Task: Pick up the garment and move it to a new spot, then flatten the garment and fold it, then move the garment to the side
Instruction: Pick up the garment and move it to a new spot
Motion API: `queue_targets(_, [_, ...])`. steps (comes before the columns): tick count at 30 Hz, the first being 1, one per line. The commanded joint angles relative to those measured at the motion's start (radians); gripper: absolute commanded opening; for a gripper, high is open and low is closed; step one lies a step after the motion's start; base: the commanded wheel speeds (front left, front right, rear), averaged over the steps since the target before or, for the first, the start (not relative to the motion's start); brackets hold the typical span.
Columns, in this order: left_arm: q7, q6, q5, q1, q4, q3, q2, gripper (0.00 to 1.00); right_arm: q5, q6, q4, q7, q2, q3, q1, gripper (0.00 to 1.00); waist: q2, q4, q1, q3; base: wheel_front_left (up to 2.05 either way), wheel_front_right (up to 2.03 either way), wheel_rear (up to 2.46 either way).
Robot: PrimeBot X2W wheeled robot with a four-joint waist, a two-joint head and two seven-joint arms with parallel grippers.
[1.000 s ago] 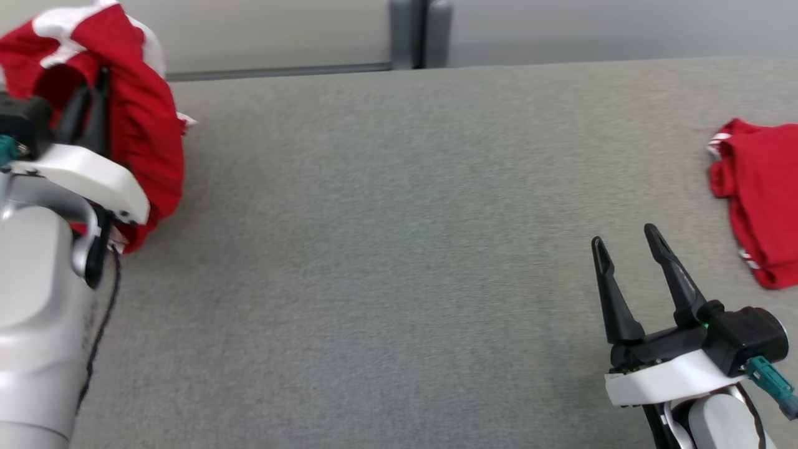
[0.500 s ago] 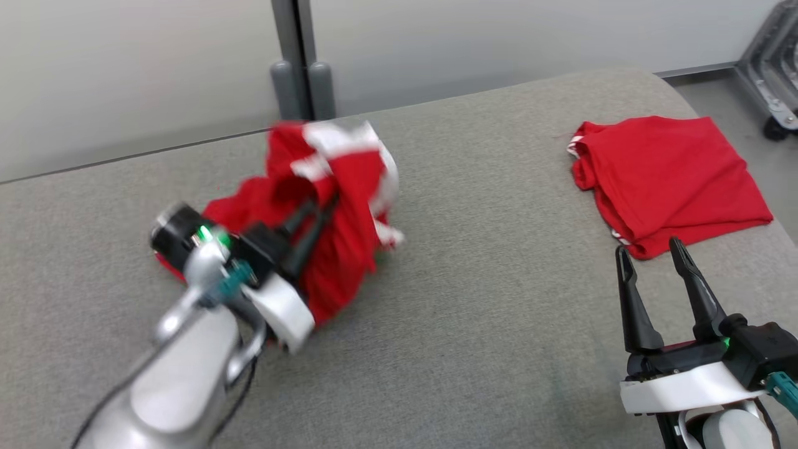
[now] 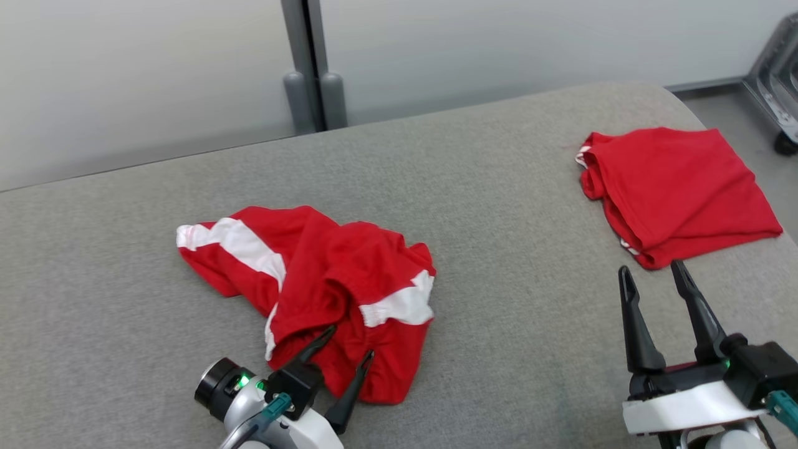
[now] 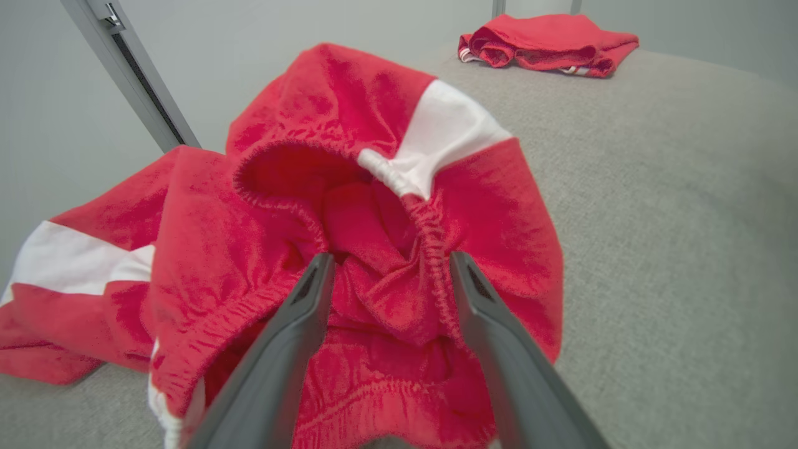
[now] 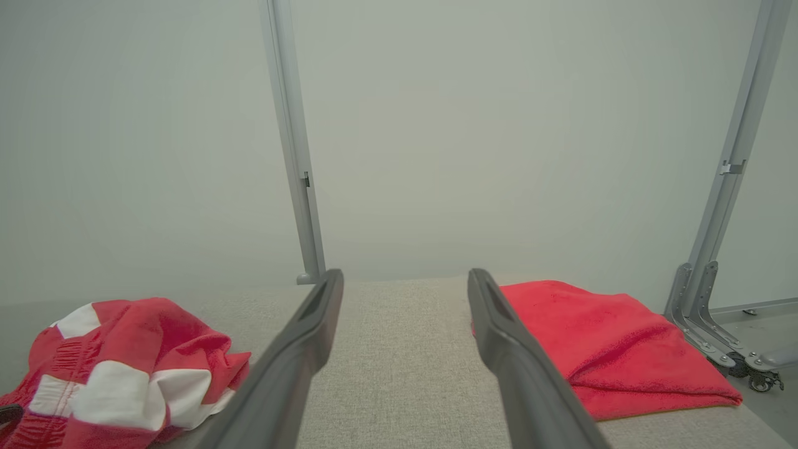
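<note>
The garment point(image 3: 324, 262), red shorts with white stripes, lies crumpled on the grey table point(image 3: 499, 324), left of centre. My left gripper point(image 3: 352, 341) hovers at its near edge, fingers spread. In the left wrist view the garment point(image 4: 312, 106) bulges up ahead, and its gathered waistband lies loose between the spread fingers of the left gripper point(image 4: 391, 257). At the lower right my right gripper point(image 3: 650, 268) stands open and empty, well clear of the garment point(image 5: 156, 330); the right wrist view looks along the right gripper point(image 5: 405, 274) at the wall.
A folded red cloth point(image 3: 679, 181) rests at the table's far right corner, just beyond the right fingertips; it appears as the folded cloth point(image 4: 548, 37) and folded cloth point(image 5: 580, 330) in the wrist views. A grey post point(image 3: 312, 62) stands behind the table. A metal frame on casters point(image 5: 711, 299) stands off the right edge.
The head camera has swung. The left gripper, shut on the raised garment before, has opened, and the garment now lies on the table. The right gripper stays open.
</note>
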Motion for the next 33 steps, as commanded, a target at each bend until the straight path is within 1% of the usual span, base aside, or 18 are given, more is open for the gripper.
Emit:
queue_targets(1, [-0.004,0.035,-0.015,0.036,-0.044,0.028,-0.011,1.0,0.004,-0.001,0.002,-0.001,-0.005,-0.003,0.021,1.0,-0.0001,0.038,0.0,-0.034,0.0,0.0,0.0])
queue_targets(5, [-0.005,0.123,-0.055,0.149,-0.172,0.121,-0.038,1.0,0.009,-0.001,0.01,-0.001,-0.001,0.009,0.06,1.0,-0.0001,0.097,0.0,-0.085,0.0,0.0,0.0])
queue_targets(8, [-0.004,0.18,-0.059,0.23,-0.267,0.181,-0.052,1.0,0.004,-0.001,0.018,-0.001,-0.003,0.031,0.09,1.0,-0.0001,0.14,0.0,-0.117,0.0,0.0,0.0])
queue_targets(11, [-0.004,0.228,-0.032,0.302,-0.33,0.237,-0.05,1.0,-0.002,-0.001,0.025,-0.001,-0.005,0.055,0.115,1.0,-0.0001,0.175,0.0,-0.146,0.0,0.0,0.0])
queue_targets(12, [-0.004,0.254,-0.023,0.316,-0.351,0.263,-0.052,1.0,-0.001,-0.001,0.025,-0.001,-0.002,0.058,0.118,1.0,-0.0001,0.184,0.0,-0.154,0.0,0.0,0.0])
queue_targets(13, [-0.004,0.271,-0.009,0.331,-0.373,0.282,-0.053,1.0,0.001,-0.001,0.023,-0.001,0.002,0.061,0.123,1.0,-0.0001,0.192,0.0,-0.162,0.0,0.0,0.0])
queue_targets(16, [-0.004,0.305,0.013,0.383,-0.43,0.34,-0.069,1.0,-0.005,-0.001,0.015,-0.001,0.009,0.059,0.142,1.0,-0.0001,0.212,0.0,-0.184,0.0,0.0,0.0])
queue_targets(19, [-0.004,0.305,0.014,0.427,-0.486,0.396,-0.088,1.0,-0.014,-0.001,0.001,-0.001,0.02,0.049,0.162,1.0,-0.0001,0.225,0.0,-0.208,0.0,0.0,0.0])
queue_targets(24, [-0.004,0.272,0.024,0.502,-0.528,0.477,-0.123,1.0,-0.047,-0.001,-0.006,-0.001,0.035,0.045,0.204,1.0,-0.0001,0.224,0.0,-0.237,0.0,0.0,0.0])
queue_targets(28, [-0.004,0.242,0.038,0.534,-0.539,0.517,-0.144,1.0,-0.07,-0.001,0.003,-0.001,0.036,0.064,0.226,1.0,-0.0001,0.217,0.0,-0.246,0.0,0.0,0.0])
queue_targets(33, [-0.004,0.214,0.065,0.548,-0.537,0.537,-0.153,1.0,-0.072,-0.001,0.008,-0.001,0.033,0.073,0.235,1.0,-0.0001,0.209,0.0,-0.25,0.0,0.0,0.0])
